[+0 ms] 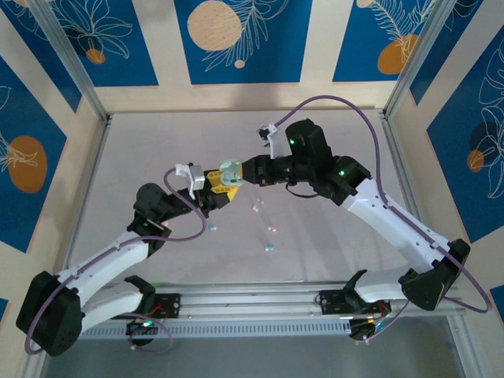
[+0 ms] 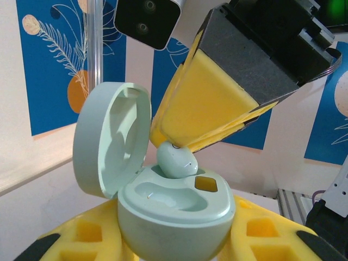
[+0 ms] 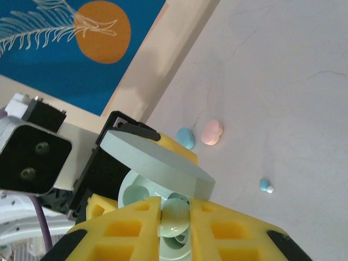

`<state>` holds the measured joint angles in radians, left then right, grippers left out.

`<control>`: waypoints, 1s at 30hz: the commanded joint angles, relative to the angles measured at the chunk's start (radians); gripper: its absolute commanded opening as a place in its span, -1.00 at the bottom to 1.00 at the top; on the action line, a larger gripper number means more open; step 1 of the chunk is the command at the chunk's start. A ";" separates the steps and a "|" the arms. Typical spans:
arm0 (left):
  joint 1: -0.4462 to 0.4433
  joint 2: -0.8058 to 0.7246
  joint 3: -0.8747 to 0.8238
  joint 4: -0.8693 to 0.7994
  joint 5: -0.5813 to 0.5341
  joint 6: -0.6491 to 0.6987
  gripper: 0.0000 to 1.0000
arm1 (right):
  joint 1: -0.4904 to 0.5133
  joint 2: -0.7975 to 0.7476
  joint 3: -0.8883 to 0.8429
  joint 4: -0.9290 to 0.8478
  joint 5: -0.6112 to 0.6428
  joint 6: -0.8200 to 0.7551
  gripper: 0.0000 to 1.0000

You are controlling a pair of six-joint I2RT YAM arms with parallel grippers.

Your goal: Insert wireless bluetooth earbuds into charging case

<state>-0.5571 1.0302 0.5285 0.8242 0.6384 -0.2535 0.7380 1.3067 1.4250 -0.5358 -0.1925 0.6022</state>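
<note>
An open mint green charging case (image 2: 174,215) sits between my left gripper's (image 2: 174,242) yellow foam fingers (image 2: 76,239), its lid (image 2: 111,138) swung up to the left. My right gripper (image 3: 176,223) is shut on a mint green earbud (image 3: 178,215). That earbud (image 2: 176,161) rests tilted at the case's far socket, still pinched by the right fingers (image 2: 206,109). The near socket is bare. In the top view both grippers meet above mid-table around the case (image 1: 230,172): the left gripper (image 1: 220,184) from the left, the right gripper (image 1: 239,174) from the right.
Loose buds lie on the grey table (image 1: 331,228): pink ones (image 1: 256,206) (image 3: 211,132), a blue one (image 3: 185,137) beside them, and another blue one (image 1: 269,247) (image 3: 265,185) nearer the front. A metal rail (image 1: 252,303) runs along the near edge.
</note>
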 commanded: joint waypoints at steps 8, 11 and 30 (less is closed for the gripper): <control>-0.013 0.000 0.030 0.069 0.065 -0.020 -0.40 | -0.054 0.016 0.051 -0.052 -0.188 -0.157 -0.48; -0.013 0.005 0.032 0.076 0.072 -0.026 -0.40 | -0.052 0.019 0.058 -0.052 -0.178 -0.146 -0.43; -0.013 -0.029 0.008 0.009 -0.030 0.040 -0.40 | -0.086 -0.178 -0.077 -0.007 -0.094 -0.103 -0.07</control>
<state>-0.5579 1.0313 0.5301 0.8356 0.6407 -0.2489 0.6765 1.1740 1.3960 -0.5629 -0.3141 0.5045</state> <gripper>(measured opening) 0.325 0.468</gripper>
